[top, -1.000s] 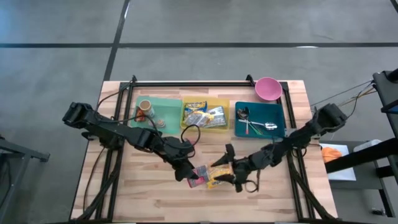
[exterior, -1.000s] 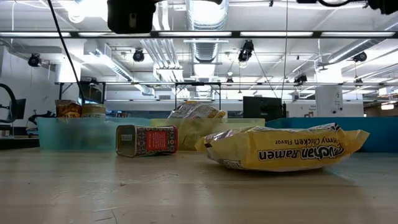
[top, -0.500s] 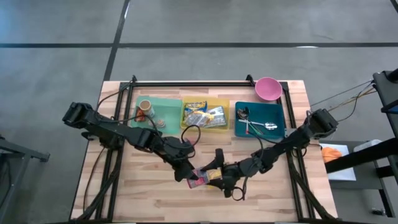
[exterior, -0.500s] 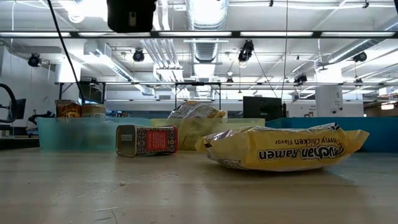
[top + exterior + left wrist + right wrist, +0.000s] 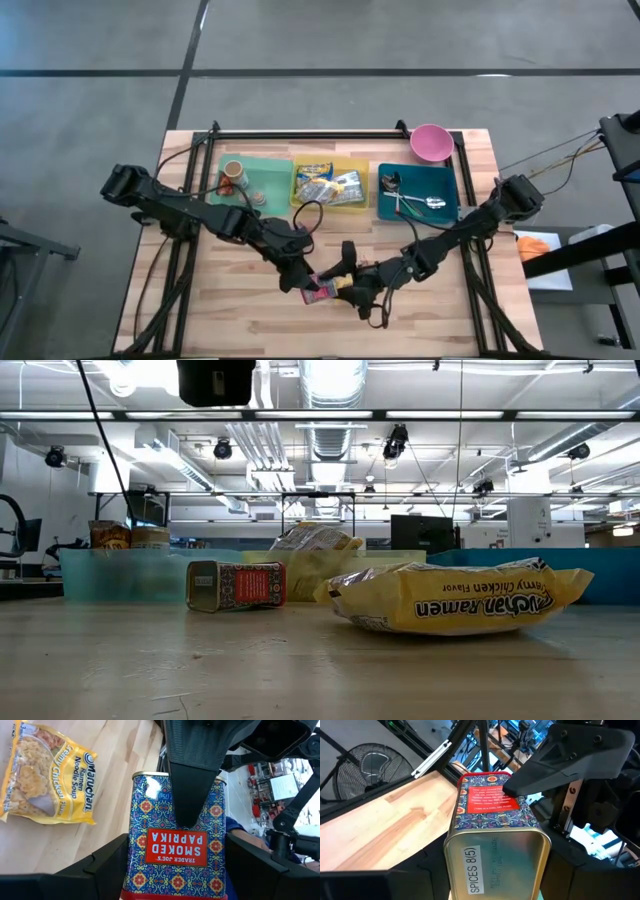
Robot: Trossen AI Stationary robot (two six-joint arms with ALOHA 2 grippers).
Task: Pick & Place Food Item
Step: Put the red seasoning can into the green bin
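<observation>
Wooden tabletop (image 5: 230, 300), three bins along its far side plus one pink bowl (image 5: 430, 142) at the far right corner. Green bin (image 5: 270, 172) has two small jars, yellow bin (image 5: 352, 166) has several food packets, count unclear, teal bin (image 5: 445, 180) holds utensils. One paprika tin (image 5: 175, 845), blue patterned with a red label reading "Smoked Paprika", is up in the air in front of the yellow bin toward the near edge, between both arms. One yellow ramen packet (image 5: 47, 775) lies flat on the wood below the tin; in the high view the right arm mostly covers it. Left gripper (image 5: 308, 288) has its fingers spread to either side of the tin, one on each flank; contact not clear. Right gripper (image 5: 345, 290) comes at the tin from the opposite end, its fingers also set around the tin's sides, part open; cannot tell if they press it. In the right wrist view the tin's metal end reads "Spices 8(5)". Low view shows a like tin lying on its side next to the ramen packet.
</observation>
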